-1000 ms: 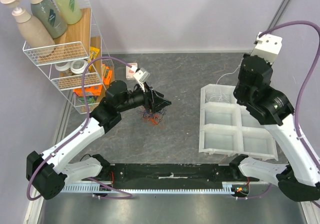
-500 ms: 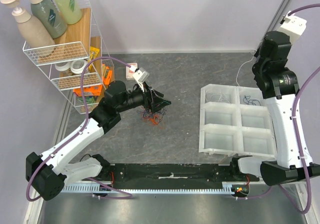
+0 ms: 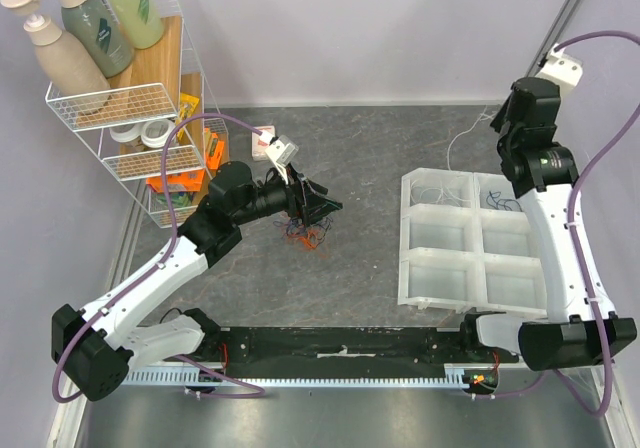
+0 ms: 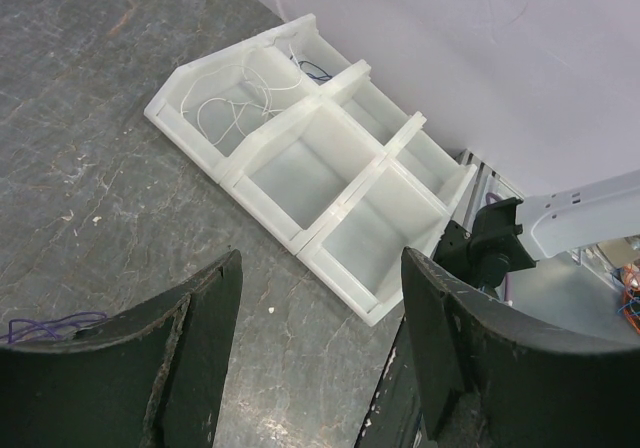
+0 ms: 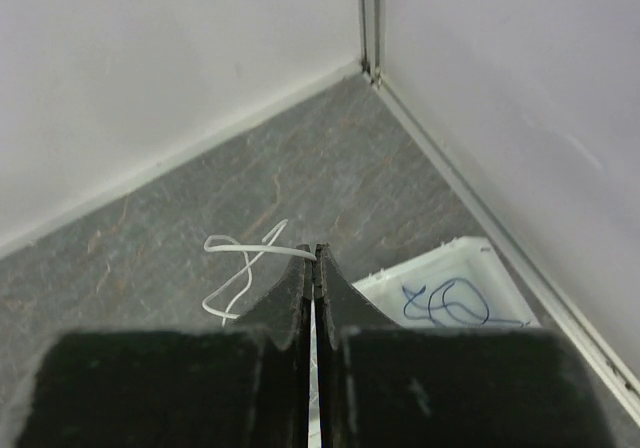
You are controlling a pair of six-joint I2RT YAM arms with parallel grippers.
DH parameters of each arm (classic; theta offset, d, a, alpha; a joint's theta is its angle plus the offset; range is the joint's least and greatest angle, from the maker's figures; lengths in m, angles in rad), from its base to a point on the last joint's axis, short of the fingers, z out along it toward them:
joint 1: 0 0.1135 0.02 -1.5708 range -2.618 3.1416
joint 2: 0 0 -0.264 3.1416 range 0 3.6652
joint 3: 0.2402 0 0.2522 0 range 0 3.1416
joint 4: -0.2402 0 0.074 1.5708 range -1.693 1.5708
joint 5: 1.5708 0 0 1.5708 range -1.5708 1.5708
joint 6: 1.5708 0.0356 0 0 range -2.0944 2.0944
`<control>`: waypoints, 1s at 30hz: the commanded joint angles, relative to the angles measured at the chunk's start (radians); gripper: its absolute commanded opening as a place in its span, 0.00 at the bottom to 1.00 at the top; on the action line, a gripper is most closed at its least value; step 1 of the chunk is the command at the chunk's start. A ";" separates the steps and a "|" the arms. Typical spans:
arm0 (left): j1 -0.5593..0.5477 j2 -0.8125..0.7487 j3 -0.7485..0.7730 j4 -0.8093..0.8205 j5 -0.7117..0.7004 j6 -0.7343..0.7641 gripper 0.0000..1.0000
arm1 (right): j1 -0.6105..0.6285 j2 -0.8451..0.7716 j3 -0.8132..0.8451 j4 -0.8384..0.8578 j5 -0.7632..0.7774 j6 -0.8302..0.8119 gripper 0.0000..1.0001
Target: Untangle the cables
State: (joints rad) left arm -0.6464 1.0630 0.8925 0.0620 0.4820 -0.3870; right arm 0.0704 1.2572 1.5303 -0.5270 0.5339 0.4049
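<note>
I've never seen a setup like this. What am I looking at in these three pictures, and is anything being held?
Two robot arms are bolted to a table, each ending in a two-finger gripper. The wide picture looks down from above; the other two come from cameras on the wrists. On the table lie a tangle of coloured cables and a white six-compartment tray; one compartment holds a dark blue cable. The left gripper is open high above the table, with nothing between its fingers. The right gripper, raised near the far corner, is pinched shut on a white cable.

rack (image 3: 110,103) far left | 3 pump bottles (image 3: 95,30) on top shelf | white 6-compartment tray (image 3: 404,238) right
</note>
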 commanded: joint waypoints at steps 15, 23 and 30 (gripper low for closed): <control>0.002 -0.018 -0.015 0.067 0.049 -0.007 0.70 | -0.012 -0.144 -0.524 0.123 -0.106 0.129 0.00; 0.002 -0.015 -0.015 0.062 0.043 0.000 0.70 | -0.015 0.001 -0.639 0.242 -0.241 0.144 0.00; 0.002 -0.017 -0.015 0.061 0.040 0.005 0.70 | -0.017 0.143 -0.604 0.269 -0.296 0.101 0.00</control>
State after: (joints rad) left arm -0.6464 1.0630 0.8810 0.0845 0.5087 -0.3878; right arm 0.0605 1.3506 0.8913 -0.3313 0.2798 0.5285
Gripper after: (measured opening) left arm 0.707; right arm 0.007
